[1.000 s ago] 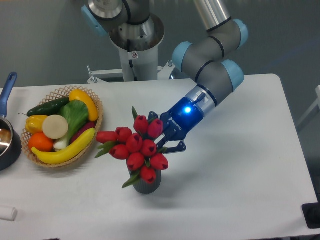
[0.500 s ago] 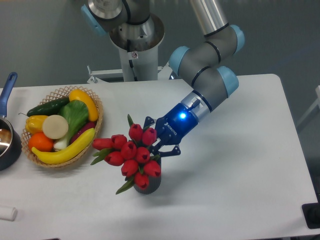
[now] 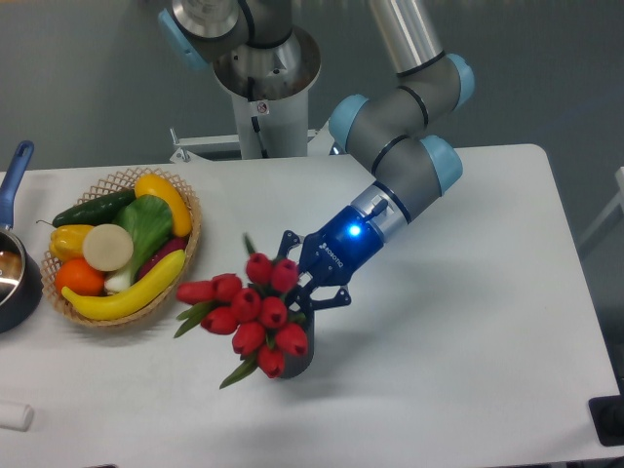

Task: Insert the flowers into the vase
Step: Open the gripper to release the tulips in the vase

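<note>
Since earlier frame, gripper [image 3: 304, 284] and flowers [image 3: 246, 310] shifted left and lower. We see flowers clamped at stems, heads tilted near-left over vase [image 3: 298, 357], mostly hidden. Risk we judge: wide bunch catches rim, tips vase; stems may miss mouth.
</note>
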{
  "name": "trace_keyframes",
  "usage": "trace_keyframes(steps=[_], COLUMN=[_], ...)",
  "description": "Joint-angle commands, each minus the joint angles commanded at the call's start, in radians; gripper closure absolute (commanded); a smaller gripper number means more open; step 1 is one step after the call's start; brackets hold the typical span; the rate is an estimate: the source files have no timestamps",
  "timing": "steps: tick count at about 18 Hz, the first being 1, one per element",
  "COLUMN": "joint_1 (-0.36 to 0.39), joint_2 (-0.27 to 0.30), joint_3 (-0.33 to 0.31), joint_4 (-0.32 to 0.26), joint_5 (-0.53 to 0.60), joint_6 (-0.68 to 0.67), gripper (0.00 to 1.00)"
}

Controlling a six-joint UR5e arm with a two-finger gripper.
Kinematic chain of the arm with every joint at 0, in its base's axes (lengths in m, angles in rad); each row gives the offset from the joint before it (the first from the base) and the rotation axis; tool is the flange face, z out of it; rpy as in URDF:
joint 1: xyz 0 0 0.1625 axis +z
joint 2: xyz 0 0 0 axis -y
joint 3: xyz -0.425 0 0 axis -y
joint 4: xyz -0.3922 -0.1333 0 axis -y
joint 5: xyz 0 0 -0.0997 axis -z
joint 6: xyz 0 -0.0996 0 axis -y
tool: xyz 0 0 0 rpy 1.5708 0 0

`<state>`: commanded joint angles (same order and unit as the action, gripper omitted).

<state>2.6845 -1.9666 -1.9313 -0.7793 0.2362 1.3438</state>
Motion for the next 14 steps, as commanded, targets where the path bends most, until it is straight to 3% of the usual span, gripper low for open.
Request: trace_keyframes(steps=[4, 9, 11, 14], joint_1=[0.005, 0.017, 0.029, 0.047], joint_2=[0.003, 0.008, 0.014, 0.055], joint_3=[0.000, 0.002, 0.006, 0.011], joint_4=[0.000, 0.000, -0.002, -0.002], joint_5=[-0.002, -0.002, -0.002, 0.009], joint_6=[0.000, 0.002, 0.011, 0.044], gripper=[0.35, 0.27, 0.00, 0.00])
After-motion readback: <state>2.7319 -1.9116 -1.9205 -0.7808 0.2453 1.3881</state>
